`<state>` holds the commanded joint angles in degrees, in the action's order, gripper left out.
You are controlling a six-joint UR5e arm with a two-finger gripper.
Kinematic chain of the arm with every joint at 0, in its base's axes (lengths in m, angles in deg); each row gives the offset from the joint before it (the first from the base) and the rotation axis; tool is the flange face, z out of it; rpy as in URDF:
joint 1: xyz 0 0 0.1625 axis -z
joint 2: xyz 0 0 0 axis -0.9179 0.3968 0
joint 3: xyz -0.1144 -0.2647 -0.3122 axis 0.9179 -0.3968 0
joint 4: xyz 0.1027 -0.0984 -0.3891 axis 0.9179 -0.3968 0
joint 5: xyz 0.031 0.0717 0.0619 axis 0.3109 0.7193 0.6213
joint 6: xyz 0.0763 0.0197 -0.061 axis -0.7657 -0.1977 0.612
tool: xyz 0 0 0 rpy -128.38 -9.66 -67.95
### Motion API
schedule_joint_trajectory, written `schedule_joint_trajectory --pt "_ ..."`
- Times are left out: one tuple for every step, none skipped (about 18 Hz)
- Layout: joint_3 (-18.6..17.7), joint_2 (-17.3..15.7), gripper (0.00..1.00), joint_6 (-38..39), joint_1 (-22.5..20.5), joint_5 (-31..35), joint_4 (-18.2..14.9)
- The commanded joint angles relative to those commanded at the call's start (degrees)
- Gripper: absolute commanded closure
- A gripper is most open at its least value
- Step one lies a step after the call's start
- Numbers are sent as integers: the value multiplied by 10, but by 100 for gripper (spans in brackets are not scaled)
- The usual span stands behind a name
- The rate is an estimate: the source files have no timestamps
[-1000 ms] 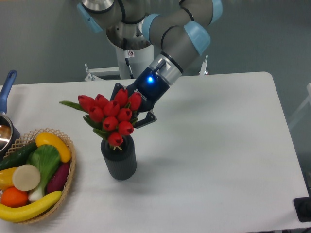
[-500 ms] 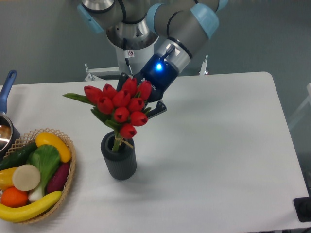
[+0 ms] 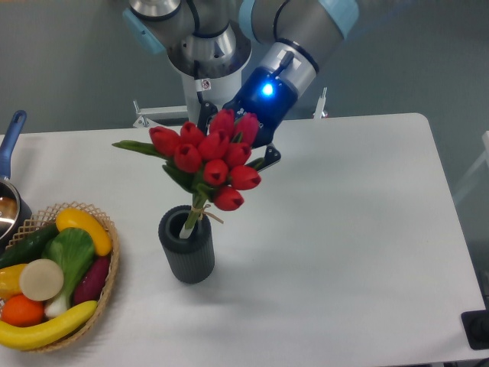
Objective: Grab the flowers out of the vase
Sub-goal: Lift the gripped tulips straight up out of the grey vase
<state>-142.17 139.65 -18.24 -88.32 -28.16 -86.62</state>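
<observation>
The flowers [image 3: 208, 160] are a bunch of red tulip buds with green leaves, tied with string. My gripper [image 3: 241, 149] sits behind the bunch and is shut on it; most of the fingers are hidden by the buds. The bunch is lifted and tilted, and only the stem ends [image 3: 189, 222] still reach into the mouth of the vase. The vase [image 3: 187, 245] is a small dark grey ribbed cylinder standing upright on the white table [image 3: 344, 229].
A wicker basket [image 3: 53, 275] with fruit and vegetables sits at the front left. A metal pot with a blue handle [image 3: 9, 153] is at the left edge. A small black object [image 3: 477, 329] lies at the table's front right corner.
My gripper has risen and moved right with the flowers in it. The buds went from resting on the vase's mouth to a little above it, with the stems drawn mostly out.
</observation>
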Motion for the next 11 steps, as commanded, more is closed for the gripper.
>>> schedule_joint_trajectory --pt "0 -2 61 0 -4 -2 0" --pt "1 -4 61 1 -6 -2 0" --pt "1 -5 61 1 -8 -2 0" --pt "1 -6 61 1 -16 -3 0" --pt "3 -7 61 2 -21 -4 0" --pt "6 -7 61 4 -24 -4 0" --pt "11 -7 61 6 -26 -4 0" --pt "16 -6 61 7 -27 -5 0" --pt "18 -6 61 13 -29 -8 0" --pt "21 -6 61 20 -32 -9 0" --pt "27 -5 61 26 -32 -10 0"
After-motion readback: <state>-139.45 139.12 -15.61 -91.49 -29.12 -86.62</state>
